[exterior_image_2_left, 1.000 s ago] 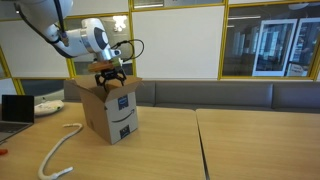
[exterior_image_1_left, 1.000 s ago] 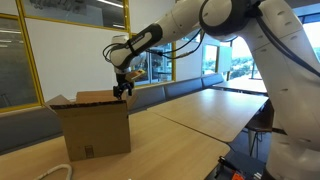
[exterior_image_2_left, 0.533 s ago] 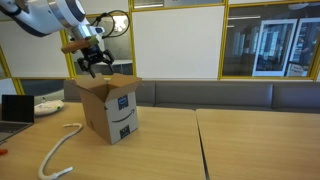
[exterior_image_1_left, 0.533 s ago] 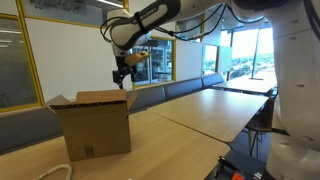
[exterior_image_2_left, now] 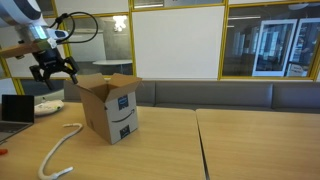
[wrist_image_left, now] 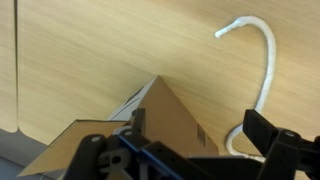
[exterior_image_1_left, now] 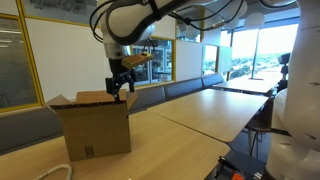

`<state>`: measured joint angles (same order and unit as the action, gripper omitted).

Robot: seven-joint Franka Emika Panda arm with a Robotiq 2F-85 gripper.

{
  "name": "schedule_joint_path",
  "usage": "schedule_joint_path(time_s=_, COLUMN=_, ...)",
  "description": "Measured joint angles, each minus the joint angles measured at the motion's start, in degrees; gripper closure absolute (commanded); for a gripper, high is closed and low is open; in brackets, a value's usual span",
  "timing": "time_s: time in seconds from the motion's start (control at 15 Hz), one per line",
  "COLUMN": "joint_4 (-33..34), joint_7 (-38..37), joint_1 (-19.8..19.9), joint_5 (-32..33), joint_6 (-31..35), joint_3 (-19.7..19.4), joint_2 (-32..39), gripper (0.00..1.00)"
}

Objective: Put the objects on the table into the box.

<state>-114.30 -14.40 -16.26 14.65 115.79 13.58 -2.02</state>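
Observation:
The brown cardboard box [exterior_image_1_left: 92, 125] [exterior_image_2_left: 112, 108] stands with its flaps up on the pale wooden table [exterior_image_1_left: 200, 115] [exterior_image_2_left: 240, 140]. A white cord [exterior_image_2_left: 60, 150] [exterior_image_1_left: 55, 172] lies curled on the table beside it. My gripper [exterior_image_1_left: 120, 88] [exterior_image_2_left: 53, 76] hangs open and empty in the air, above the level of the box top and off to one side of it. In the wrist view a corner of the box [wrist_image_left: 165, 120] lies below my gripper [wrist_image_left: 185, 150], its fingers spread wide, and the cord [wrist_image_left: 262, 60] curves across the table [wrist_image_left: 100, 50] past it.
A dark laptop [exterior_image_2_left: 12, 108] and a white item [exterior_image_2_left: 48, 105] sit at the table's far end beyond the cord. A grey bench [exterior_image_2_left: 250, 95] runs along the glass wall behind. Black equipment [exterior_image_1_left: 240, 165] stands by the table's near edge.
My gripper has risen from just over the box opening and swung sideways away from it, staying open the whole time. Box and cord have not moved.

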Motion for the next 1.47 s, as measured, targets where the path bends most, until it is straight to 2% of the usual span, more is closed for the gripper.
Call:
schedule_joint_path(time_s=0.33, joint_4=-6.9, joint_7=-0.6, joint_1=-1.0, joint_5=-1.8, joint_6=8.0, joint_3=3.4, joint_2=-0.3, gripper=0.0)
schedule_joint_path(time_s=0.67, joint_4=-9.8, joint_7=-0.9, joint_1=-1.2, joint_5=-1.8, joint_6=16.5, joint_3=4.1, joint_2=5.9, gripper=0.0)
schedule_joint_path(time_s=1.0, joint_4=-5.9, joint_7=-1.1, joint_1=-4.3, joint_5=-0.5, joint_6=18.4, joint_3=4.1, joint_2=16.3, gripper=0.0)
schedule_joint_path(time_s=1.47, joint_4=5.4, joint_7=0.3, joint_1=-7.4, joint_5=0.0, joint_6=15.9, joint_3=1.7, joint_2=31.4, gripper=0.0)
